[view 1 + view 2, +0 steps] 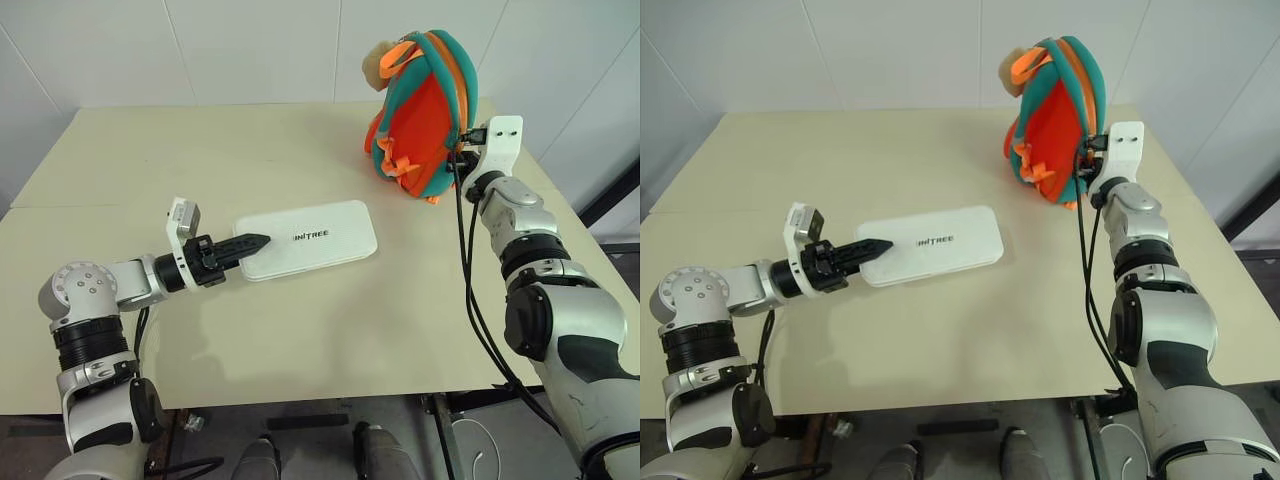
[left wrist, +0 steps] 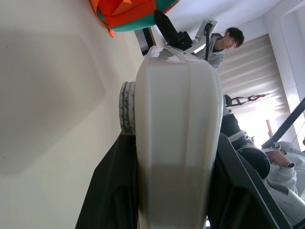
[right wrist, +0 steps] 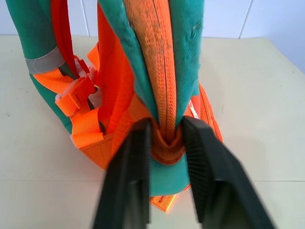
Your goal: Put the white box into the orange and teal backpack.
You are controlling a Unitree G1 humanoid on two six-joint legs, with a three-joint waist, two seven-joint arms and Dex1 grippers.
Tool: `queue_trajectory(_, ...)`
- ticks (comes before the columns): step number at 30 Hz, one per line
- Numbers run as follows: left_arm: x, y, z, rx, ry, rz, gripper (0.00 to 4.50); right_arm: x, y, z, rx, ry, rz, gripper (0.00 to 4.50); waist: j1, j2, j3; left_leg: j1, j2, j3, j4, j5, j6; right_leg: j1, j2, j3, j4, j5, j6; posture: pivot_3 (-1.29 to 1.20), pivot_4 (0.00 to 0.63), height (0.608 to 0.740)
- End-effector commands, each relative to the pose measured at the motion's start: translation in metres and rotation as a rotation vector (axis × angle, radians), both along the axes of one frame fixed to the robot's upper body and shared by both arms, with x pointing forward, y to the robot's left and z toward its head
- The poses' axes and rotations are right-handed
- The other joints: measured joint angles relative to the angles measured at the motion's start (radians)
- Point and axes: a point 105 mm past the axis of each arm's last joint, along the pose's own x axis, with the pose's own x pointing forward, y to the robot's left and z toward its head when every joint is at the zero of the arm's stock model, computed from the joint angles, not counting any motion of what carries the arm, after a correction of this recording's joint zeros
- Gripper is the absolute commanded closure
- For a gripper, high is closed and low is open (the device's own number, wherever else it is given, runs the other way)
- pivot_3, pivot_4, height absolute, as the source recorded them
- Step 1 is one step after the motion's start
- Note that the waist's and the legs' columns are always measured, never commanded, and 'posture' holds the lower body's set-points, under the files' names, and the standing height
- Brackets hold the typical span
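Stood upright near the far right corner of the table (image 1: 120,150): the orange and teal backpack (image 1: 425,120), tan plush head (image 1: 378,62) at its far side, straps and buckles facing the table's middle. Held level in the air above the table's middle, long side running left to right: the white box (image 1: 310,240), lettering up, well apart from the backpack.

Left gripper (image 1: 250,243) reached level over the box's left end, fingers clamped on that short edge, one above and one below as the left wrist view showed it. Right gripper (image 3: 167,143) pinched on the backpack's padded orange-and-teal spine low at its near side, fabric bunched between the two fingers; zip seam ran up the ridge above the grip.

Judged by looks: box stiff, smooth and probably slippery, fairly light but long, so likely to droop and twist if carried by one end alone; better gripped deep across the short edge and kept level. Backpack soft and floppy, likely to sag or tip when pulled; best held at the firm edging beside the zip. Could not tell whether the zip stood open.
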Motion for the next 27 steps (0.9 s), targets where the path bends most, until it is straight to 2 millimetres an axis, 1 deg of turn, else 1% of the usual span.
queue_trajectory(1,-0.004,0.000,0.012,-0.026,-0.063,-0.010,3.18,-0.002,0.000,0.036,0.012,-0.107,-0.002,4.50,0.000,0.000,0.000,0.000,0.000,0.000,0.000,0.000,0.000,0.000,0.000,0.000,0.000,0.000,0.000,0.00,0.150,0.740)
queue_trajectory(5,-0.003,-0.001,0.012,-0.028,-0.063,-0.009,3.18,-0.004,-0.003,0.044,0.028,-0.137,-0.006,4.50,0.000,0.000,0.000,0.000,0.000,0.000,0.000,0.000,0.000,0.000,0.000,0.000,0.000,0.000,0.000,0.00,0.150,0.740)
queue_trajectory(9,-0.005,0.000,0.012,-0.031,-0.061,-0.013,3.18,-0.007,-0.002,0.050,0.030,-0.171,0.020,4.50,0.001,0.002,0.001,0.000,0.000,0.000,0.000,0.000,0.000,0.000,0.000,0.000,0.000,0.000,0.000,0.00,0.150,0.740)
queue_trajectory(11,-0.004,0.001,0.012,-0.032,-0.057,-0.012,3.18,-0.011,0.002,0.051,0.020,-0.192,0.051,4.50,0.002,0.002,0.001,0.000,0.000,0.000,0.000,0.000,0.000,0.000,0.000,0.000,0.000,0.000,0.000,0.00,0.150,0.740)
queue_trajectory(14,-0.003,0.003,0.012,-0.037,-0.048,-0.011,3.19,-0.023,0.007,0.048,0.007,-0.206,0.086,4.50,0.004,0.002,0.002,-0.001,0.000,0.000,0.000,0.000,-0.001,0.000,0.000,0.000,0.000,-0.001,0.001,0.00,0.150,0.740)
queue_trajectory(18,0.000,0.005,0.014,-0.047,-0.040,-0.007,3.19,-0.049,0.014,0.043,0.003,-0.214,0.114,4.50,0.008,0.003,0.002,-0.001,0.000,0.000,0.000,0.000,-0.001,-0.002,0.000,0.000,0.002,-0.002,0.001,0.00,0.150,0.740)
queue_trajectory(22,0.004,0.007,0.016,-0.061,-0.031,-0.009,3.19,-0.083,0.018,0.034,0.008,-0.199,0.141,4.50,0.011,0.003,0.002,-0.002,0.000,0.000,0.001,0.000,-0.001,-0.003,0.000,0.000,0.004,-0.002,0.000,0.00,0.150,0.740)
queue_trajectory(27,0.007,0.007,0.017,-0.072,-0.010,-0.023,3.19,-0.118,0.022,0.026,0.007,-0.180,0.168,4.50,0.016,0.003,0.002,-0.002,0.000,0.000,0.002,-0.002,0.002,-0.003,0.000,0.001,0.006,-0.002,0.000,0.00,0.150,0.740)
